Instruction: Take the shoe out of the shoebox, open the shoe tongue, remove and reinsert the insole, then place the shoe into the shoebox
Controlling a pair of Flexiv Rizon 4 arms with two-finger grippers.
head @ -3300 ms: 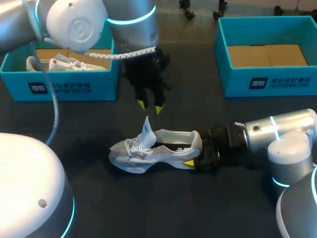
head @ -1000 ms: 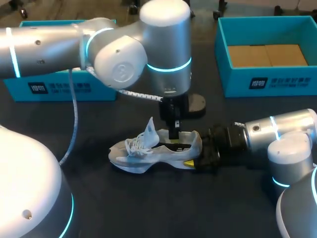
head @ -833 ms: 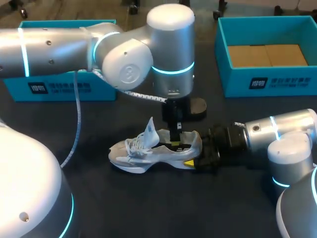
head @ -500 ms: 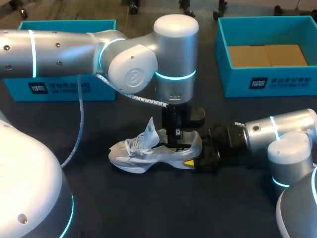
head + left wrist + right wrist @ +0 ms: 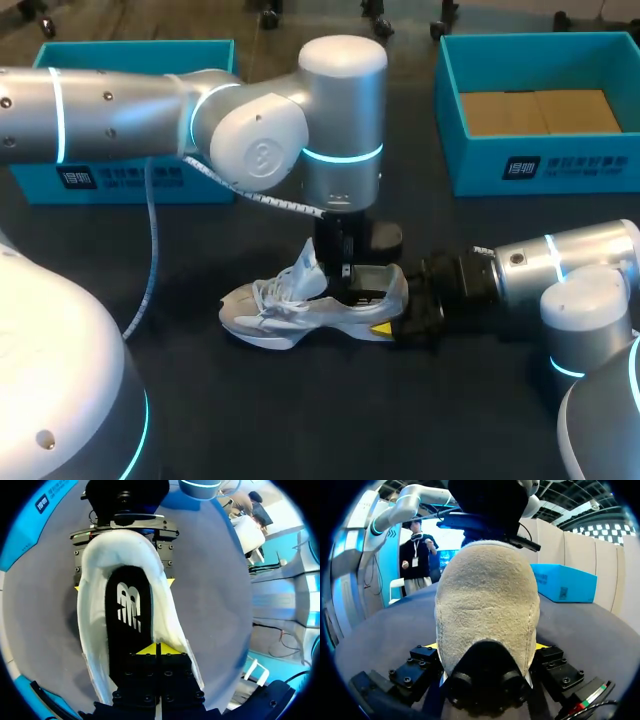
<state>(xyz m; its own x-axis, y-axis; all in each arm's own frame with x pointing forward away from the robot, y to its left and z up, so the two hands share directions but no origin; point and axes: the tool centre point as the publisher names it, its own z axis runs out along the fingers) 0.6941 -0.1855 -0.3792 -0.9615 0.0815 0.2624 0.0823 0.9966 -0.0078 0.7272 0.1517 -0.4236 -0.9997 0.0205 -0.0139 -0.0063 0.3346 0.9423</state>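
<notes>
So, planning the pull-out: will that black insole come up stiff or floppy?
Probably floppy: the insole looks thin, lying flat in the shoe. It may drag, since the shoe hugs its edges; the right gripper clamping the heel should help.

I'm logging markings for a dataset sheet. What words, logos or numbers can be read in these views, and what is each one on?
Left shoebox, front wall: white printed block, too small to read.
Right shoebox, front wall: the same kind of white block, too small to read.
Insole inside the shoe: a white stylised emblem, no plain words.
No numbers or signs can be read.
</notes>
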